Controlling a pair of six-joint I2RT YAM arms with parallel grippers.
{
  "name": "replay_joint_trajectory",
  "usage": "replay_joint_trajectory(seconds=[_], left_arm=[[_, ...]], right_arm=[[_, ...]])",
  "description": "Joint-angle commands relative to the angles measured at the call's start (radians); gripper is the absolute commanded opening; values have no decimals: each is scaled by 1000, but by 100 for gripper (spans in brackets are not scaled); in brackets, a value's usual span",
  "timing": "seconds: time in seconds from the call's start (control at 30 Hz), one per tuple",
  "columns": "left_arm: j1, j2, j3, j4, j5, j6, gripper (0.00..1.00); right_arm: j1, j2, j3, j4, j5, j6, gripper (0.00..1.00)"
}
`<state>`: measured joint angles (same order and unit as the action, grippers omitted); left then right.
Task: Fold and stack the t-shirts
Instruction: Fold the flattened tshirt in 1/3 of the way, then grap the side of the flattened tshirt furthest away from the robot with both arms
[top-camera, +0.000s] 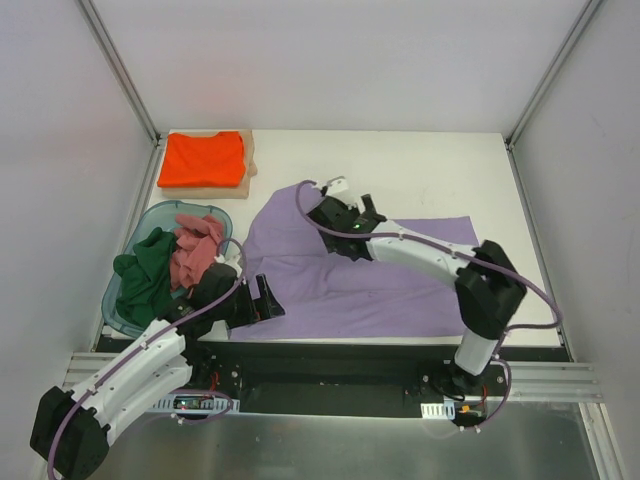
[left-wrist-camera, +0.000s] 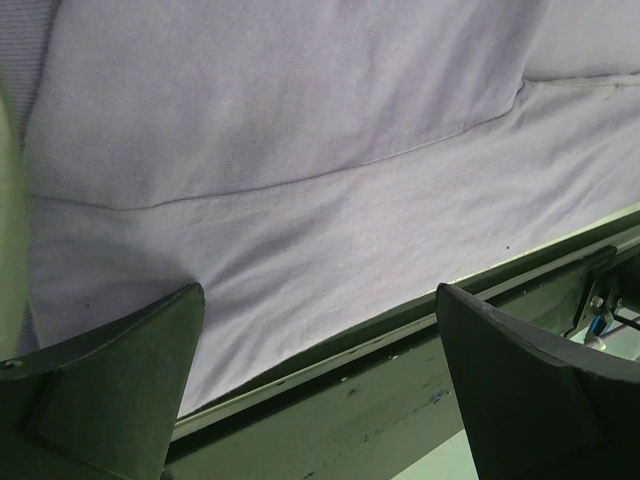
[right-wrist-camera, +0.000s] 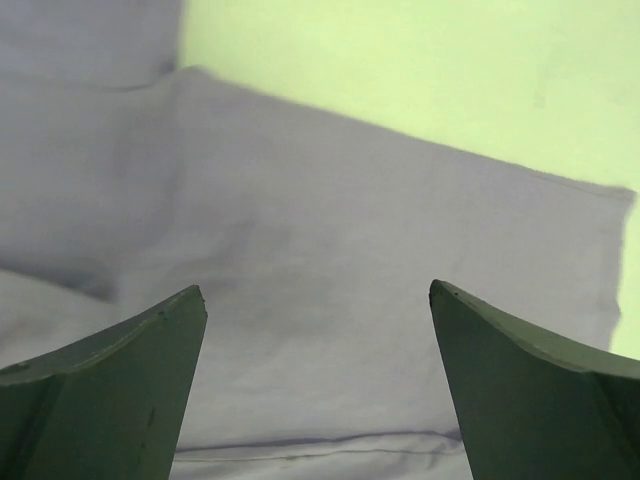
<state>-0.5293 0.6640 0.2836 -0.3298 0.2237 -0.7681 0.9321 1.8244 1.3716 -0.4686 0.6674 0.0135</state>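
Risk: my left hand (top-camera: 266, 299) and right hand (top-camera: 352, 206) were spread over the lavender shirt (top-camera: 385, 282); unequal pinches could skew its fold toward the counter's (top-camera: 400, 160) near edge.

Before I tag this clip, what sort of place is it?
Likely a lab robot cell, not a home: a white table walled by plain panels on aluminium posts, a green t-shirt heaped in a teal tub.

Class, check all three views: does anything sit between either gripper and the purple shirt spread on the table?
Nothing visible does. The left gripper and right gripper both hang open directly over the purple shirt, with bare cloth showing between their fingers.
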Motion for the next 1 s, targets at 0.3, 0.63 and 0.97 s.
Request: replay_joint_trajectory(seconds=[0.3, 0.63, 0.97], left_arm=[[-1, 93, 391, 52, -102, 156, 99], [92, 921, 1070, -20, -273, 354, 99], [156, 1669, 1948, -224, -336, 664, 99]], right_arm=[[-354, -470, -308, 18, -112, 149, 96], [-524, -668, -474, 24, -112, 94, 96], [-546, -826, -603, 16, -78, 56, 96]])
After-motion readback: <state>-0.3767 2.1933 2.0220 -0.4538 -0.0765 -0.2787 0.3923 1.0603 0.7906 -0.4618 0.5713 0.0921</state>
